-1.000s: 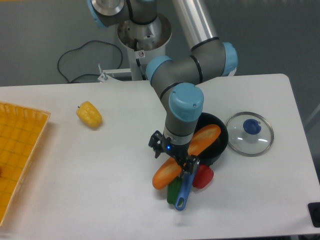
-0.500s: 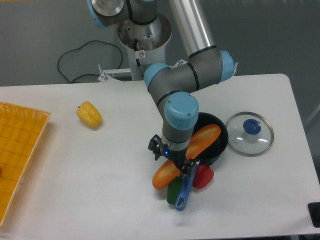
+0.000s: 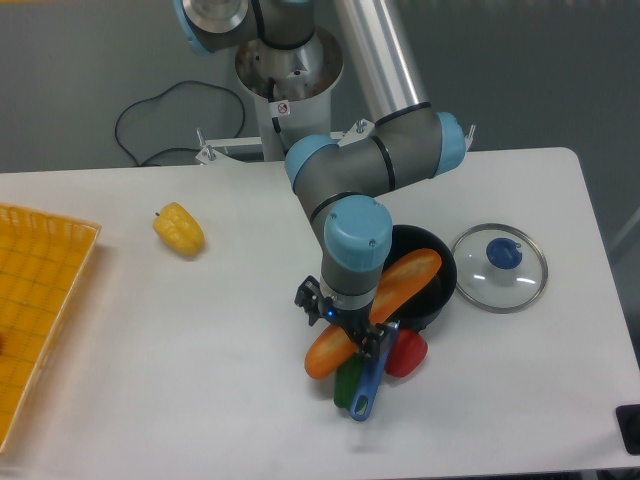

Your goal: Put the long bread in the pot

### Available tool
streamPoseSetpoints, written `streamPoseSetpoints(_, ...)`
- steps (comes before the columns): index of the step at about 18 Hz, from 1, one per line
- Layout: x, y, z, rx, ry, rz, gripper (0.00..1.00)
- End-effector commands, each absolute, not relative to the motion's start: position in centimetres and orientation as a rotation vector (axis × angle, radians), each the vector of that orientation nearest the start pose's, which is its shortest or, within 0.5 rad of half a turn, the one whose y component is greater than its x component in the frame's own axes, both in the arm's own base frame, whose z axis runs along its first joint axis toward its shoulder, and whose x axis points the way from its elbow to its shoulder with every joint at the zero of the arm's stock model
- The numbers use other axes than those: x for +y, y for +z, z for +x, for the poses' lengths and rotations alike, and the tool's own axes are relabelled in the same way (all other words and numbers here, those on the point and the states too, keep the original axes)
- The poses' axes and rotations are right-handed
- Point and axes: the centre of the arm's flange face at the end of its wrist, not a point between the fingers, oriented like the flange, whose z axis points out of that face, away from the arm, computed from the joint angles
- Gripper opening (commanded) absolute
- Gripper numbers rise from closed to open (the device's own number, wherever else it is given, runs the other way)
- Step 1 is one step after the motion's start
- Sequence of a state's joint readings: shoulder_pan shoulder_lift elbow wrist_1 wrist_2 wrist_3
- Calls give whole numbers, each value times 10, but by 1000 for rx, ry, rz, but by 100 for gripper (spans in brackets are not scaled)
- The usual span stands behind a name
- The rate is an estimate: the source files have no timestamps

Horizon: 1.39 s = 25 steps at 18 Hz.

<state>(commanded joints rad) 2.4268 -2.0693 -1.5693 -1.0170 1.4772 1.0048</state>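
The scene is viewed by a single fixed camera, set high opposite the arm's base (image 3: 288,70) and angled down. The whole white table (image 3: 200,350) is taken in at middling range, cropped slightly at left. No second view is supplied.

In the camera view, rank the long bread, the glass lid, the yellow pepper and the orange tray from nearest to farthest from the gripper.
1. Long bread: right at the gripper, leaning across the pot's rim.
2. Glass lid: on the table beside the pot.
3. Yellow pepper: far side of the table.
4. Orange tray: table's edge.
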Motion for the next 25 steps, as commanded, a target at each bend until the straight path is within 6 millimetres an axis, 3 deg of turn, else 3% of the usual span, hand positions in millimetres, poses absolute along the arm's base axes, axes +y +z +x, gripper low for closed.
streamPoseSetpoints(2,536,255,-400,229,-17,-3023,92)
streamPoseSetpoints(6,536,255,-400,229,-17,-3023,68)
streamPoseSetpoints(13,536,256,-400,232,-22,-3021,53)
streamPoseSetpoints(25,534,279,-406,226,-15,-2976,51)
